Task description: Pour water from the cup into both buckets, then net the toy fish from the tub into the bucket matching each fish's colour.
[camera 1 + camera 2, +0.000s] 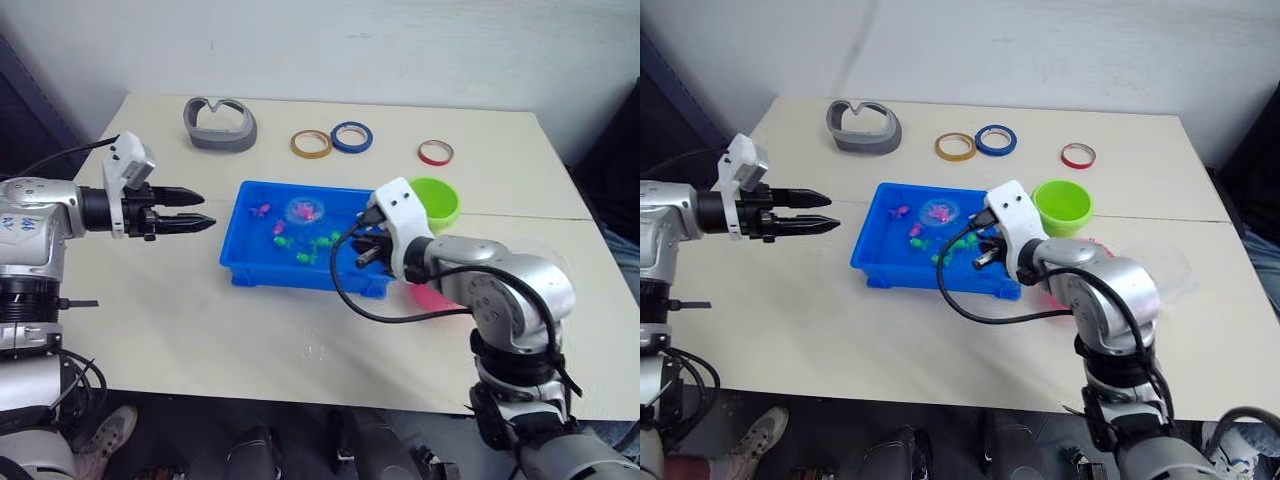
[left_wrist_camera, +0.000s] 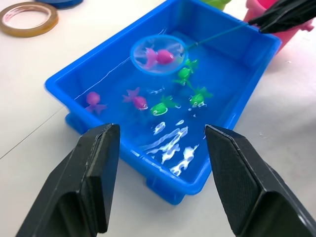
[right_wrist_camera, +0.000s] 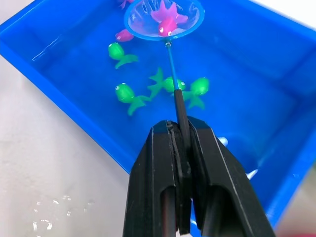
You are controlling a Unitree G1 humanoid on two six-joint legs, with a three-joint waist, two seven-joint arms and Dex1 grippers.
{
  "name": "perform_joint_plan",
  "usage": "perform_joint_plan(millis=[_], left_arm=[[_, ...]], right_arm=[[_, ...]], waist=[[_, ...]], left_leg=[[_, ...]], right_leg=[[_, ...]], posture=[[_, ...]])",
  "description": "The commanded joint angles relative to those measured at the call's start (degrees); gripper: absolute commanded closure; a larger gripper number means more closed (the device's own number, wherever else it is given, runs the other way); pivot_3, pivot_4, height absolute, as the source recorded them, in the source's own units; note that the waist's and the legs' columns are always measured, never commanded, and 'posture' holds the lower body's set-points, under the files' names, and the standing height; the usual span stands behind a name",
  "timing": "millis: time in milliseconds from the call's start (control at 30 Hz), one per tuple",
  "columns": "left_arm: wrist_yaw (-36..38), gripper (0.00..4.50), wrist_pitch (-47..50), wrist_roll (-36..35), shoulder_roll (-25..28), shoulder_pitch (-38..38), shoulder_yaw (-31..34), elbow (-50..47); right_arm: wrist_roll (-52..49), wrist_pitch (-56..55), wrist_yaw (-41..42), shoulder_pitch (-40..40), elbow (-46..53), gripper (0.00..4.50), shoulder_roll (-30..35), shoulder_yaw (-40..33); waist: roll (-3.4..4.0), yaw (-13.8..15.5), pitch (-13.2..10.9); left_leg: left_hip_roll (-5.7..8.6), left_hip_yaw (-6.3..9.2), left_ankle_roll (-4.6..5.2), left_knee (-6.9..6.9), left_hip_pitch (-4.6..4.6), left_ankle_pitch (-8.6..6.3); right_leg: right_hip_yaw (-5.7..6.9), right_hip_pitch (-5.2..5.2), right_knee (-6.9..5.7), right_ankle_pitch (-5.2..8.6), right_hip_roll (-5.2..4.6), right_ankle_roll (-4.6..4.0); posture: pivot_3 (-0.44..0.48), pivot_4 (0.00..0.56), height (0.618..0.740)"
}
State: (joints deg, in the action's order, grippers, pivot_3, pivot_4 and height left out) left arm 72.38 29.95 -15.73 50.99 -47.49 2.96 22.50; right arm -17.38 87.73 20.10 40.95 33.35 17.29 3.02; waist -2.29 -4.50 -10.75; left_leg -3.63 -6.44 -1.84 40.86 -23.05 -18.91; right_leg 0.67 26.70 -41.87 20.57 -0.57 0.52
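The blue tub sits mid-table, holding water and several toy fish. My right gripper is shut on the net's dark stick at the tub's right end. The net hoop lies over the water with a pink fish in its mesh. Green fish float near the stick, and other pink fish lie toward the tub's left side. My left gripper hangs open just left of the tub, holding nothing. The green bucket stands behind the tub's right end. The pink bucket is mostly hidden by my right arm. The clear cup is at the right.
At the back of the table lie a grey curved object and three tape rings: yellow, blue, red. Water drops speckle the table in front of the tub.
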Motion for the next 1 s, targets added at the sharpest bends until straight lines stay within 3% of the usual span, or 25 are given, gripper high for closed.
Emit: perform_joint_plan(millis=[33, 567, 800, 1000], left_arm=[[1.32, 1.48, -0.68, -0.98, -0.54, -2.98, -0.51, -1.75], [5.26, 1.48, -8.93, 1.84, -11.03, -13.48, -6.52, 11.03], [6.78, 1.48, -13.48, 3.39, -15.32, -17.83, -7.29, 18.89], [8.20, 1.48, -16.96, 4.20, -19.49, -20.74, -7.91, 24.25]], right_arm=[[-2.31, -2.10, 2.27, -1.39, 6.42, 4.50, 3.95, -4.96], [-12.60, 1.33, 13.72, -18.11, 23.39, 4.50, 18.36, -33.76], [-17.02, -1.56, 18.14, -34.67, 26.65, 4.50, 24.65, -51.00], [-20.16, -9.34, 17.43, -48.36, 26.65, 4.50, 26.22, -60.32]], waist=[[0.00, 0.20, 0.00], [0.07, 1.47, -0.04], [0.11, 2.04, -0.06], [0.11, 2.55, -0.06]], left_leg=[[0.01, 0.04, 0.00, 0.01, -0.02, 0.00], [0.02, 0.09, -0.01, 0.00, -0.03, 0.01], [0.03, 0.11, -0.02, -0.01, -0.03, 0.01], [0.04, 0.13, -0.03, 0.00, 0.04, 0.02]], right_leg=[[0.03, 0.00, 0.01, 0.00, 0.00, 0.00], [0.08, -0.04, 0.07, 0.00, 0.02, 0.01], [0.09, -0.06, 0.11, 0.00, 0.04, 0.02], [0.08, -0.15, 0.10, 0.00, 0.10, 0.06]], posture=[[0.000, 0.150, 0.693], [0.000, 0.150, 0.693], [0.000, 0.150, 0.693], [0.000, 0.150, 0.693]])
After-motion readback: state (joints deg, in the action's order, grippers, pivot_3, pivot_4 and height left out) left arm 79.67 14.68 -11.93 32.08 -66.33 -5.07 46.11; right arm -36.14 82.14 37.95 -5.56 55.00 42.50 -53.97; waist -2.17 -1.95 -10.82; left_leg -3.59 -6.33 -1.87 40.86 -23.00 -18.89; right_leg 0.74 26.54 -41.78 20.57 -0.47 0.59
